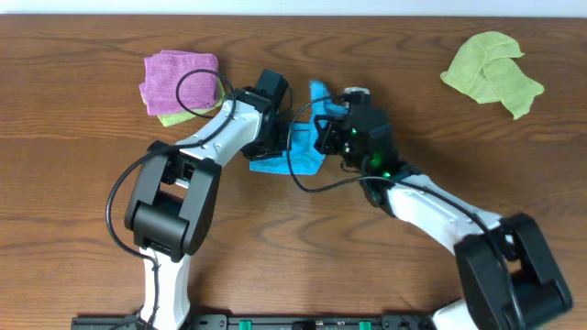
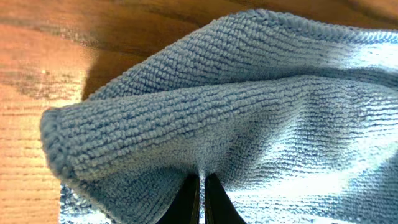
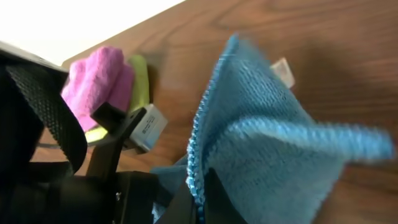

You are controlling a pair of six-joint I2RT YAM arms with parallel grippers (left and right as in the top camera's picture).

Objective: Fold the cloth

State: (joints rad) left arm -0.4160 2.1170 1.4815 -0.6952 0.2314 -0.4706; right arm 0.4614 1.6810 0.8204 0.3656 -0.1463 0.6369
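cloth (image 1: 305, 154): centre of overhead frame, bunched between both wrists, one side lifted
left gripper (image 2: 200, 182): jaws almost together, pinching a ridge of pile; likely anchoring that side
right gripper (image 3: 198, 198): clamped on stitched edge, held high, probably for fold-over
tag (image 3: 283, 71): white, upper right in right wrist view
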